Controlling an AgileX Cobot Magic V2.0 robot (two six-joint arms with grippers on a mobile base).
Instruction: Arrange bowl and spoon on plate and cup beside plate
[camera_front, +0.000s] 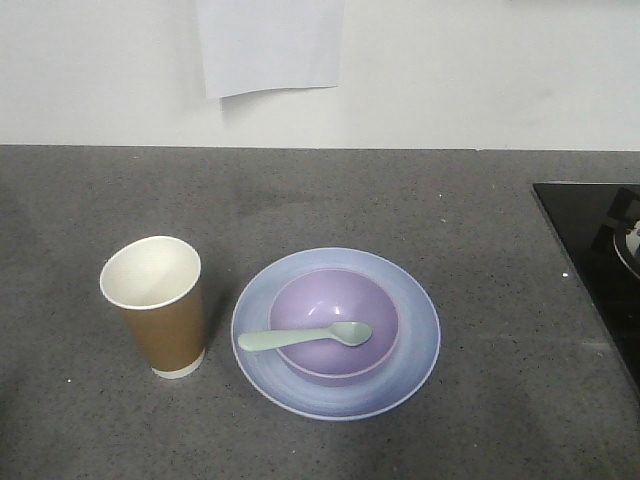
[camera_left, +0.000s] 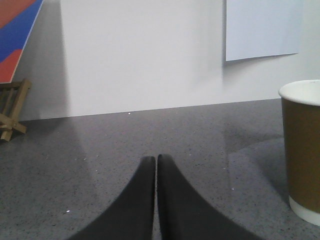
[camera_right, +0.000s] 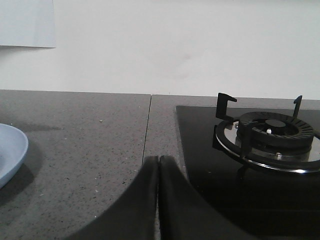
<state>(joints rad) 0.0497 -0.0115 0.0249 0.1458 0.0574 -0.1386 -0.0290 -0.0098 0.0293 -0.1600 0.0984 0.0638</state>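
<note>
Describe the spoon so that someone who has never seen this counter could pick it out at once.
On the grey speckled counter, find the round pale blue plate right of the tall brown paper cup. A small lavender bowl sits on it; the short pale mint plastic spoon lies in the bowl with its handle out over the left rim, the only slender utensil.

Only the fingers of each hand show, and only in the wrist views. The left hand (camera_left: 156, 159) has two matte black fingers, broad at the base and curving inward to slim rounded tips. The right hand (camera_right: 158, 159) looks the same: smooth black fingers, flared below and tapered above, without visible screws, cables or markings.
</note>
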